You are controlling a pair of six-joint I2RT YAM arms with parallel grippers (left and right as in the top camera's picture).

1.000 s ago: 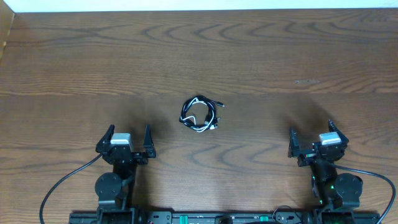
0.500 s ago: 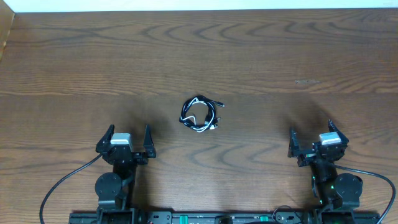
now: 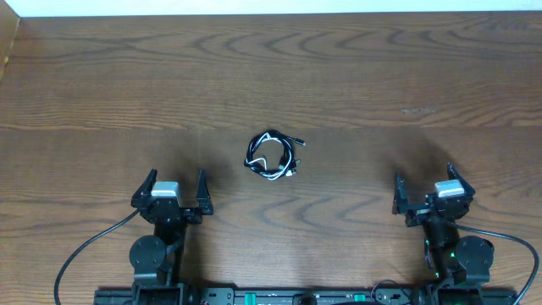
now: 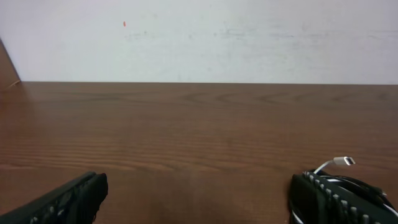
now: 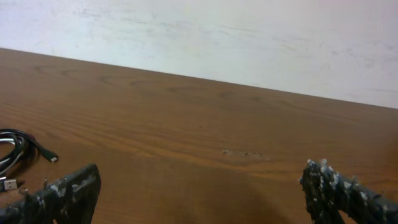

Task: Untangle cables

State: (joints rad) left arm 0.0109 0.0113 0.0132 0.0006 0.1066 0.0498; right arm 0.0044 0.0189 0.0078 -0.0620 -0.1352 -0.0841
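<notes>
The cables [image 3: 273, 155], one black and one white, lie coiled together in a small tangle at the middle of the wooden table [image 3: 381, 68]. My left gripper [image 3: 176, 180] rests near the front edge, down and left of the tangle, open and empty. My right gripper [image 3: 423, 178] stands down and right of it, also open and empty. In the left wrist view, a white plug [image 4: 344, 161] and part of the cables [image 4: 364, 183] show behind the right finger [image 4: 326, 199]. In the right wrist view, the cables [image 5: 18, 146] lie at the far left, beyond the left finger [image 5: 62, 193].
A white wall [image 4: 199, 37] runs along the table's far edge. Thick black supply wires [image 3: 89, 246] curve from both grippers toward the front edge. A faint scuff mark [image 3: 419, 111] sits on the table's right half.
</notes>
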